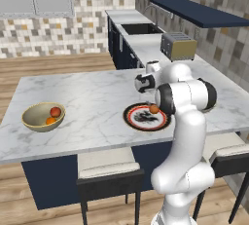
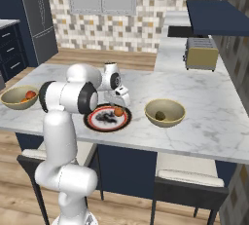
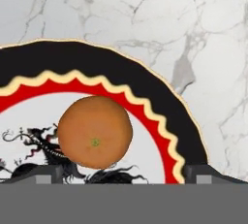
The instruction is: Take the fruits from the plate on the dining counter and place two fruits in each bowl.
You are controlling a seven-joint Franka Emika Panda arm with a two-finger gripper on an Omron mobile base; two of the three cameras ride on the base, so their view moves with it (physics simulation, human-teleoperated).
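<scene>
One orange fruit (image 3: 95, 139) lies on the plate (image 3: 145, 87), near the rim on its far right side (image 1: 154, 108). My gripper (image 3: 122, 175) hangs open just above it, one fingertip (image 3: 36, 174) on each side and nothing held. On the dining counter (image 1: 87, 92), the left bowl (image 1: 29, 121) holds a red fruit (image 1: 55, 111) and an orange one (image 1: 50, 120). The right bowl (image 2: 176, 109) sits beside the plate (image 2: 97, 121) and holds a dark green fruit (image 2: 160, 116). In the right base view, the gripper (image 2: 120, 101) points down over the orange (image 2: 118, 112).
Two stools (image 1: 108, 168) (image 2: 187, 178) stand tucked under the counter's near edge. A toaster (image 1: 178, 46) and a sink (image 1: 141, 28) are on the far worktop. A navy shelf (image 1: 202, 13) hangs above them.
</scene>
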